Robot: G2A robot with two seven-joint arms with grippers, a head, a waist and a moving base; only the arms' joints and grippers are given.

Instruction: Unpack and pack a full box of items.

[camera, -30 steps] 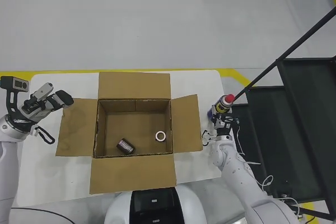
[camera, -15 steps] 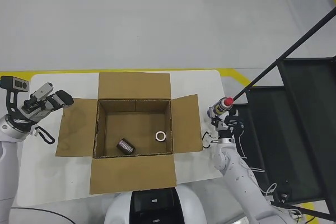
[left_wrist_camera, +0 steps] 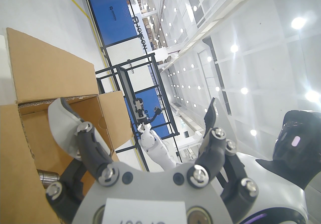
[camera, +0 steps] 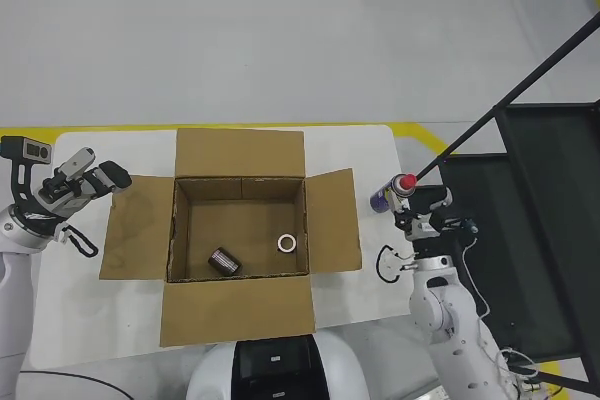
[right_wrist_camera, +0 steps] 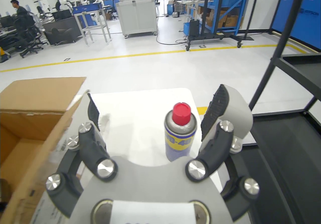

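Right claw (right_wrist_camera: 155, 99) spread, backed off | can (right_wrist_camera: 180, 132) left standing just ahead on table (right_wrist_camera: 140, 104) | that unpacking step looks done

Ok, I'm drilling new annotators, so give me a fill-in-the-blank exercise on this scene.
The can has a ____ cap.
The box holds ____ things: a dark cylinder and a white ring.
The right gripper is ____, not shut.
Missing words: red; two; open.
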